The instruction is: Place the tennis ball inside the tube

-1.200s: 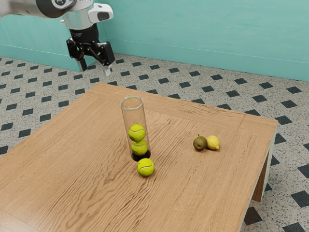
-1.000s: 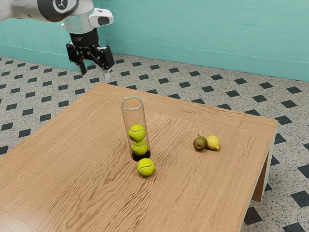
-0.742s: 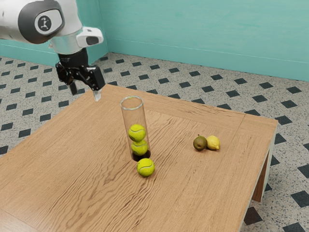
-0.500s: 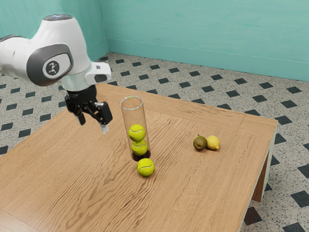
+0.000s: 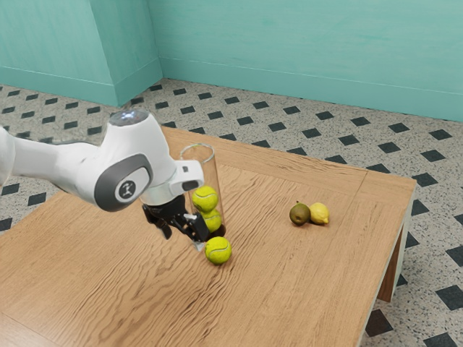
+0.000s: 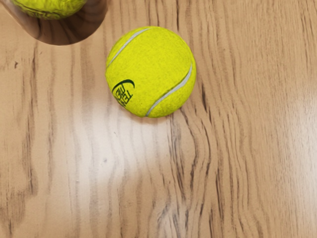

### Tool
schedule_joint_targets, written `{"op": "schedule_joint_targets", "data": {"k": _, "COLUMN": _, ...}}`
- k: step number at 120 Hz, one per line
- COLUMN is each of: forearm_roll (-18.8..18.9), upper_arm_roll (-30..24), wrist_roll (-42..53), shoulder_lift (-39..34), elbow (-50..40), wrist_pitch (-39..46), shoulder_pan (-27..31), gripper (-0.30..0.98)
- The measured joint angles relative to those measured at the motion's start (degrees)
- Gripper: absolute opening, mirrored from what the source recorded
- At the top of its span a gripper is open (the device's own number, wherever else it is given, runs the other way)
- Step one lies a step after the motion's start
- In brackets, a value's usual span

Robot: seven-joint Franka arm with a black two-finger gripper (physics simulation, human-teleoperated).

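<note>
My gripper is open, low over the table just to the exterior view's left of the loose tennis ball, with nothing between its fingers. That ball rests on the wood beside the tube's base in the wrist view. The clear tube stands upright behind the hand, partly covered by it, and holds two tennis balls, the upper one resting on the lower one. Part of the tube with a ball inside it appears in the wrist view.
A dark green-brown fruit and a lemon lie side by side on the wooden table, toward the exterior view's right. The table's far edge runs behind the tube.
The arm has swung in over the table, and my open gripper has come down and toward the exterior view's right, close to the loose ball. Tube, balls and fruit have stayed put.
</note>
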Motion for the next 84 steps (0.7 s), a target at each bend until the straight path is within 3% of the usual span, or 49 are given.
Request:
{"op": "schedule_joint_targets", "data": {"k": 35, "forearm_roll": -0.10, "upper_arm_roll": -0.20, "wrist_roll": 3.44, "shoulder_lift": 8.19, "elbow": -1.05, "wrist_pitch": 16.66, "shoulder_pan": 0.60, "gripper": 0.69}}
{"op": "schedule_joint_targets", "data": {"k": 84, "forearm_roll": -3.58, "upper_arm_roll": -0.37, "wrist_roll": 6.23, "shoulder_lift": 15.73, "elbow": 2.75, "wrist_pitch": 22.90, "shoulder_pan": -0.04, "gripper": 0.69}}
